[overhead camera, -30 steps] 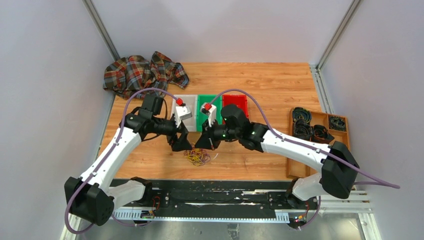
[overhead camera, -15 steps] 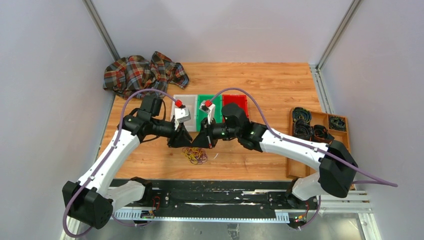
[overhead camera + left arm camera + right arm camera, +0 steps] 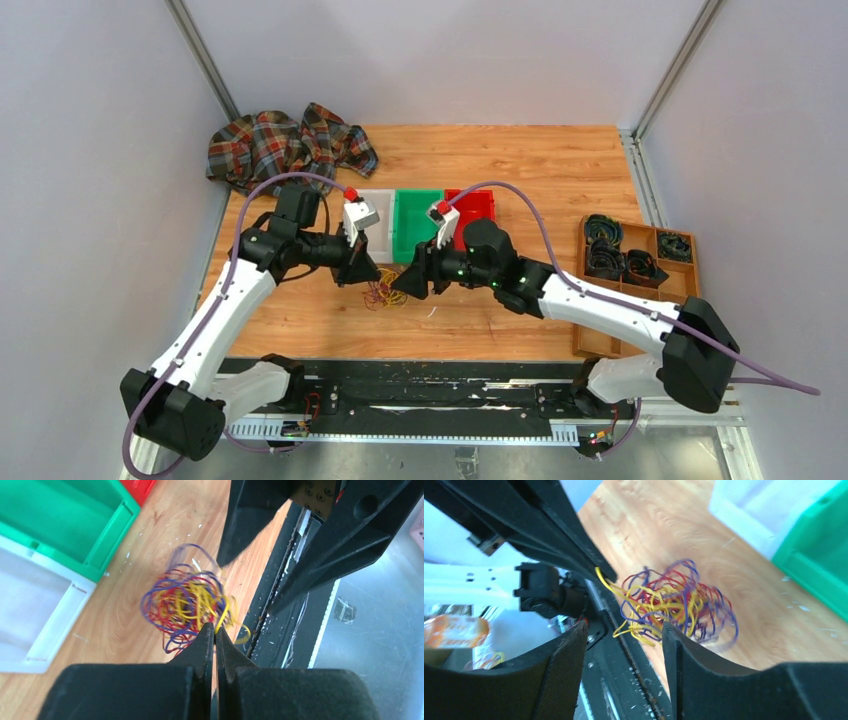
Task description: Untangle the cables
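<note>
The cables are one tangle of thin yellow, red and purple strands, hanging just over the wooden table in front of the bins. My left gripper is shut on a yellow strand at the tangle's edge; in its wrist view the jaws meet with that strand pinched between them and the cables beyond. My right gripper stands open just right of the bundle. In the right wrist view its gripper holds nothing, and the cables hang ahead of the right finger.
White bin, green bin and red bin stand side by side behind the tangle. A plaid cloth lies at the back left. A wooden tray with black coils sits at the right edge. A black rail runs along the near edge.
The left gripper has shut on a yellow strand. The right gripper has opened, let go and pulled back to the right.
</note>
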You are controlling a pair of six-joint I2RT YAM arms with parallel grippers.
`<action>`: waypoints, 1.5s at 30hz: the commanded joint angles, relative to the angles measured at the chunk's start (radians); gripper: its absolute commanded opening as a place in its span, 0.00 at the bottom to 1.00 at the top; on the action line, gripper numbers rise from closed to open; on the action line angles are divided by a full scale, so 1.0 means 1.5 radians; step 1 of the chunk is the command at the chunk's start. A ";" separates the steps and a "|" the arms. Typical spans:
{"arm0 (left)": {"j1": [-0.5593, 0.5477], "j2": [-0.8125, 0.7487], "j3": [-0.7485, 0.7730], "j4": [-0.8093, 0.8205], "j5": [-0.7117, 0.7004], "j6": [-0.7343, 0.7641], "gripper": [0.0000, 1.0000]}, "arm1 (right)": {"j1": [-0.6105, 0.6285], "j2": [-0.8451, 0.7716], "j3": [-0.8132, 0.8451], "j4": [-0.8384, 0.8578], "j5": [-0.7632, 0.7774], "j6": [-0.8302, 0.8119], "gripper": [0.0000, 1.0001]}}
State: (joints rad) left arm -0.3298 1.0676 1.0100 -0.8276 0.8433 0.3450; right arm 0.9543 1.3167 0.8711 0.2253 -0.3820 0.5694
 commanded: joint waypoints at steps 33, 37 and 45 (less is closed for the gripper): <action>-0.005 -0.086 0.020 0.094 0.018 -0.289 0.01 | 0.080 0.057 0.061 0.110 0.311 -0.047 0.68; -0.005 -0.083 0.041 0.094 0.040 -0.291 0.01 | 0.080 0.073 0.055 0.129 0.321 -0.032 0.67; -0.005 -0.069 0.088 0.095 0.089 -0.319 0.01 | 0.080 0.123 0.028 0.187 0.342 -0.013 0.65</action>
State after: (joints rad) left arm -0.3298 0.9630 1.0821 -0.7052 0.8909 -0.0967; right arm 1.0603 1.4605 0.9260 0.4458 0.0902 0.5331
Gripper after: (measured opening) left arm 0.017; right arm 0.659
